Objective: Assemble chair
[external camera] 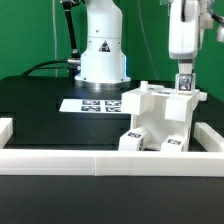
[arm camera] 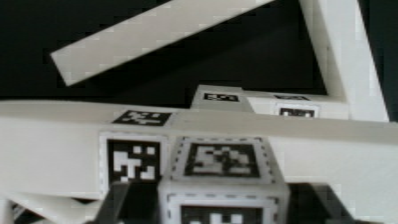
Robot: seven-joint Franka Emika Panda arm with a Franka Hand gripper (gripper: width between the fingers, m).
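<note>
The partly built chair [external camera: 152, 101], a white stepped structure of tagged slabs, stands on the black table at the exterior view's right. My gripper [external camera: 184, 86] hangs over its right end, shut on a small white tagged block [external camera: 184, 81] that sits at the structure's top edge. In the wrist view the same block [arm camera: 221, 170] fills the space between my dark fingers [arm camera: 118, 205], with the gripper [arm camera: 222, 208] closed on its sides. Beyond it lies the chair's white slab [arm camera: 63, 122] with several tags. Whether the block touches the structure, I cannot tell.
Two white tagged parts [external camera: 135, 141] [external camera: 172, 143] are the feet at the front of the chair. A long low white rail [external camera: 100, 162] borders the table's front and sides. The marker board [external camera: 93, 104] lies flat before the arm's white base [external camera: 102, 55]. A white bar [arm camera: 160, 40] crosses the black surface.
</note>
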